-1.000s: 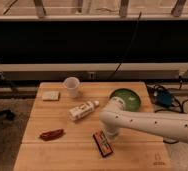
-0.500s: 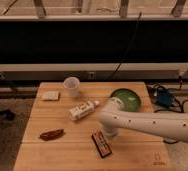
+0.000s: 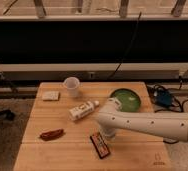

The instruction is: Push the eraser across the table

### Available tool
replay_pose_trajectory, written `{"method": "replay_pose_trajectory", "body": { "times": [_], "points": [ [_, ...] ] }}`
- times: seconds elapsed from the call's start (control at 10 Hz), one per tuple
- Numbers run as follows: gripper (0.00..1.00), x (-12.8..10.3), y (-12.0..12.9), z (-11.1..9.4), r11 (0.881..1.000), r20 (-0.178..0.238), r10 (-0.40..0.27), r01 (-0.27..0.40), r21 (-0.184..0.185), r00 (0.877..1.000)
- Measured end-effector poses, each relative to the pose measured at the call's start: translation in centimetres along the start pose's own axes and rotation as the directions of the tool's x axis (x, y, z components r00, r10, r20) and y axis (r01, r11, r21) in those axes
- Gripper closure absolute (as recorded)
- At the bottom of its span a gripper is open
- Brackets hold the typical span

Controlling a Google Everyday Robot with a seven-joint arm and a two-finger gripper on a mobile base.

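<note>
The gripper [image 3: 108,134], jaws' state untellable, sits just beside the eraser [image 3: 100,145] near the worktop's [image 3: 62,150] front edge; a glancing push could spin it off.

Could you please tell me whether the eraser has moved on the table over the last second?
Yes. The eraser has moved a little to the left; the gripper sits just right of it.

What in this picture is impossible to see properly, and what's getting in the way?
- The gripper: it reaches down right beside the eraser, but the white arm covers its fingers.
- The arm's base: cut off by the right edge of the camera view.
- The eraser's label: too small to read.
- The green bowl: its near rim is partly hidden behind the arm.
- The table: its front edge runs off the bottom.
</note>
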Motion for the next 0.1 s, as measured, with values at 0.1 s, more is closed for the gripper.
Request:
{"method": "replay_pose_trajectory", "body": {
  "times": [0.1],
  "points": [
    [0.83,-0.14,-0.03,0.01,1.000,0.000,-0.003,0.003,0.000,1.000]
  ]
}}
